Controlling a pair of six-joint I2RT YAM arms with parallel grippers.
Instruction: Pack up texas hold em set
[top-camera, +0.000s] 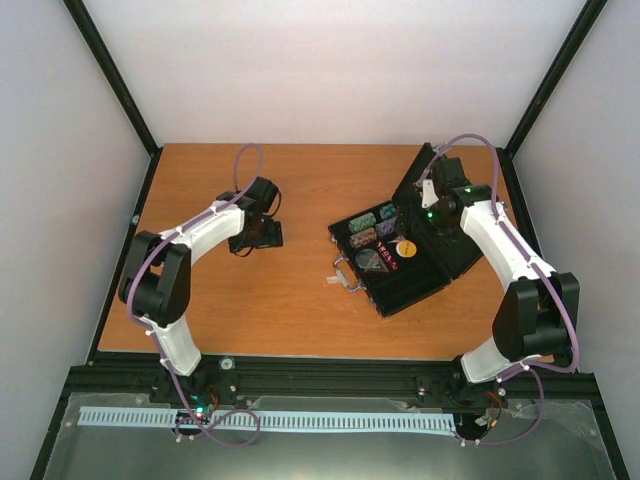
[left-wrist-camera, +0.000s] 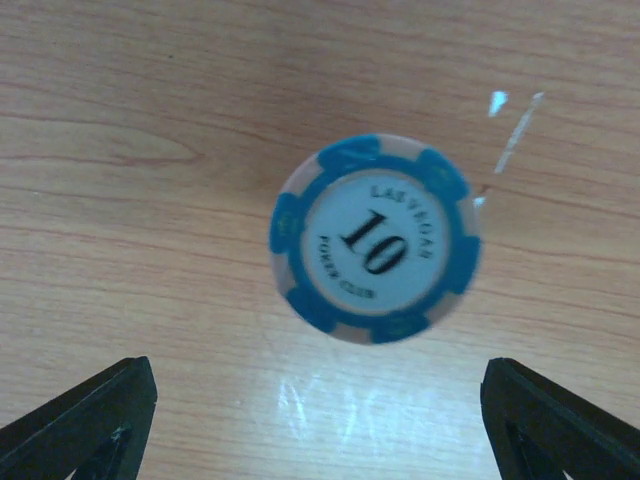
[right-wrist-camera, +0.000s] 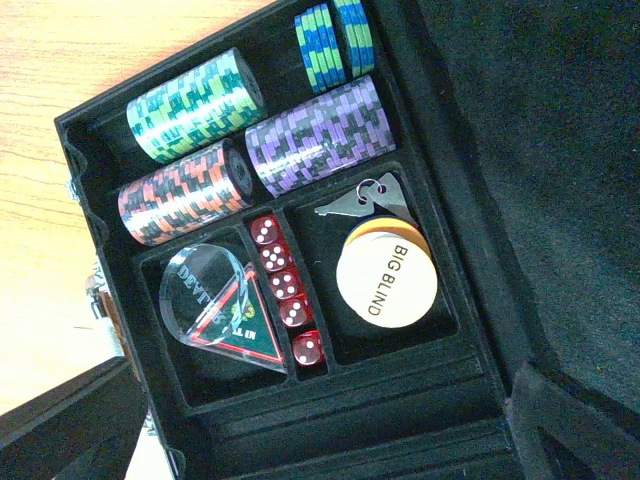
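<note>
Overhead: open black case (top-camera: 412, 292) on tabletop (top-camera: 290, 300), lid swung back; left tool (top-camera: 257, 237) well left of case, right tool (top-camera: 432, 195) over case. Only left wrist view shows blue-white "10" chip (left-wrist-camera: 375, 240) flat on wood outside case; left tool wide, fingers (left-wrist-camera: 90, 420) clear of chip. Only right wrist view resolves case contents: chip stacks (right-wrist-camera: 195, 105) in far slots, red dice (right-wrist-camera: 283, 285) in narrow middle slot, "BIG BLIND" disc (right-wrist-camera: 386, 285) in pocket toward lid. Right tool wide, holding nothing.

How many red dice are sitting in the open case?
5 red dice, in one row down the narrow slot of the case, between the clear dealer button and the Big Blind disc. None appears hidden.
</note>
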